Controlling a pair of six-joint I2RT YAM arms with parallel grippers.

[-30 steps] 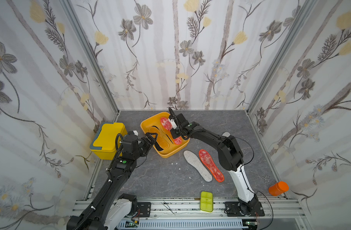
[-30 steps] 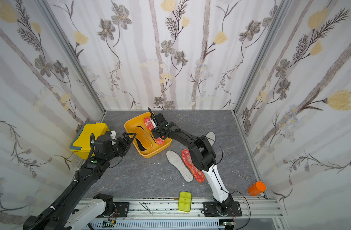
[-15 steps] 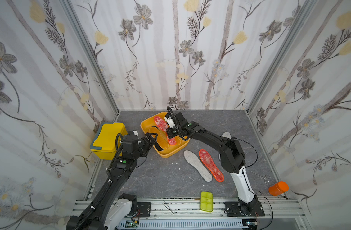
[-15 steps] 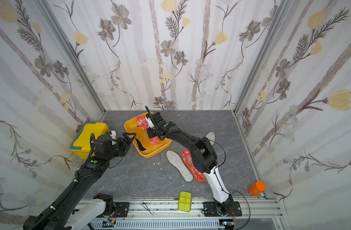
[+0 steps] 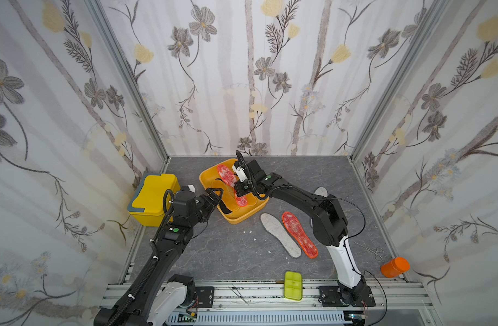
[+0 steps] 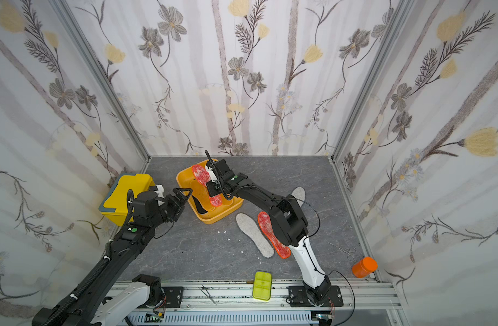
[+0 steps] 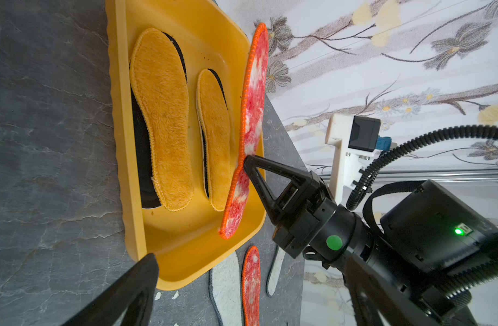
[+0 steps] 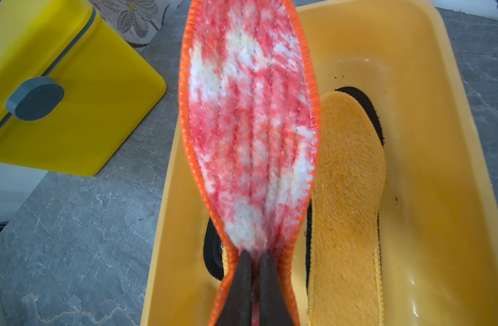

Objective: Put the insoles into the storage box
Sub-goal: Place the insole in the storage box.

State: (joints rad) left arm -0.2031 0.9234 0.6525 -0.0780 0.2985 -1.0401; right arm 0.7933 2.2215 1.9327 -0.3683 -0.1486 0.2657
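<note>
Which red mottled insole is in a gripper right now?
The red insole over the storage box, pinched by the right gripper; the other red insole lies flat on the table.

The storage box [image 8: 428, 141] is smooth, glossy plastic. The mottled insole [image 8: 250, 127] is fluffy cloth with a stitched rim; the orange-yellow insoles [image 7: 163, 118] look plush. The bench [image 8: 72, 240] is matt, marbled grey.
</note>
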